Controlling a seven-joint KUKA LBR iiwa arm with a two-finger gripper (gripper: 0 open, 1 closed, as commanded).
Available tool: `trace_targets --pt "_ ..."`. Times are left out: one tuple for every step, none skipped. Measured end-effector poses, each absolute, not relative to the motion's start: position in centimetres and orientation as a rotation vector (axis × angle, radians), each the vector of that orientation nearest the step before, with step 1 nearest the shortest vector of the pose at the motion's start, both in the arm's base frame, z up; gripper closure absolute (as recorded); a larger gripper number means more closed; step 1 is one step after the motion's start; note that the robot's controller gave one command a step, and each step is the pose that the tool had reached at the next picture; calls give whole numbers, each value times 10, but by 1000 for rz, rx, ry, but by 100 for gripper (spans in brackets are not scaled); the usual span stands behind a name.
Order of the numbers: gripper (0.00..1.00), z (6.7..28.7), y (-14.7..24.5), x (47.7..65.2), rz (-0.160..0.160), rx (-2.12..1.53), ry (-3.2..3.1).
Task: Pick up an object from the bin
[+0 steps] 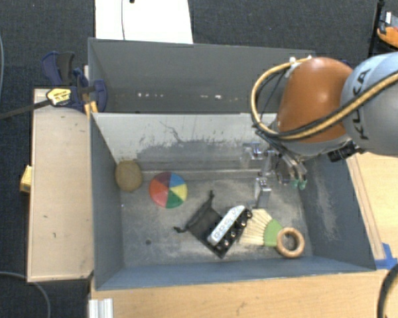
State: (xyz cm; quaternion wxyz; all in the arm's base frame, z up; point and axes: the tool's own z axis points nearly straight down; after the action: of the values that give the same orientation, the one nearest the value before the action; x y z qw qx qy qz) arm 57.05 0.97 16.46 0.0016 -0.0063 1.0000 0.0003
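Grey metal makes the bin [186, 78], and the fingers [263, 185] hang over its right side, not far from the far wall. I cannot tell how far open they are, and I see nothing in them. The thing closest to them is a brush [257, 230] with pale bristles and a green end. It lies on the bin floor, just on the near side of the fingers. A wooden ring [291, 242] touches its right end, and a black tool [209, 225] with a white label lies against its left end. Here is what I think could go wrong. These three lie so close together that a grab at the brush could catch the ring or the tool too, or push them away. The bristles look soft, so they could bend and slip out. The brush lies flat and low, so the fingers might bump the floor or close on air. The right wall is near, and the arm could knock it. A bright ball [168, 189] and a tan ball [128, 175] sit well apart on the left, and a bump to the bin might make them roll.
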Motion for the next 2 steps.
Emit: trace_targets --pt "0 129 34 546 -1 -232 3124" --pt "0 117 58 503 2 -753 3052"
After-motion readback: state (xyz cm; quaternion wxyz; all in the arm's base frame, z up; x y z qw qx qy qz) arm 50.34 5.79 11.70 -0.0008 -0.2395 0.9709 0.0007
